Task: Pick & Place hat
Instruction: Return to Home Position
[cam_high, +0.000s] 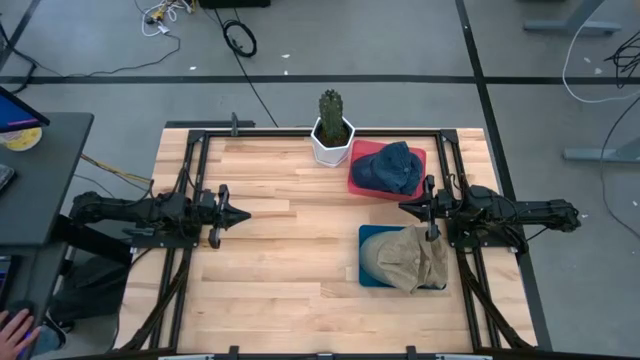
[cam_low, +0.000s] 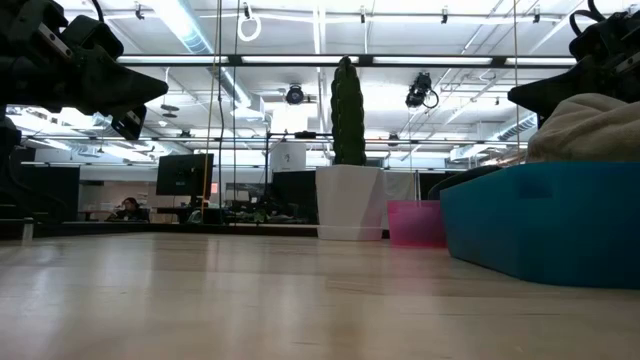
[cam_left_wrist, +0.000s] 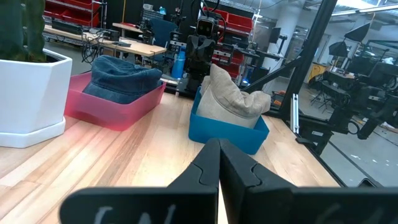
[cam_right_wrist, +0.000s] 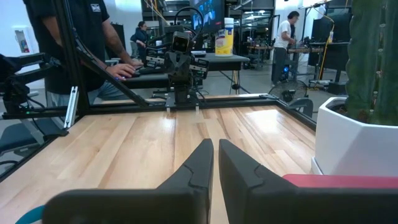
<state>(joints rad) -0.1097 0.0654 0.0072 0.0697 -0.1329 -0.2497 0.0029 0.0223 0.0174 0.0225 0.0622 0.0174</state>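
Note:
A tan hat (cam_high: 408, 258) lies crumpled in a blue bin (cam_high: 370, 240) at the table's right near side; in the left wrist view the tan hat (cam_left_wrist: 233, 99) rises above the blue bin's wall (cam_left_wrist: 225, 134). A dark blue hat (cam_high: 392, 167) sits in a pink bin (cam_high: 362, 170) farther back. My left gripper (cam_high: 240, 213) hovers shut over the table's left half, touching nothing. My right gripper (cam_high: 406, 207) is shut too, above the gap between the two bins, fingertips pointing left.
A white pot with a green cactus (cam_high: 332, 128) stands at the far edge, just left of the pink bin. Bare wood spans the table's middle and left. People work at benches beyond the table in the right wrist view.

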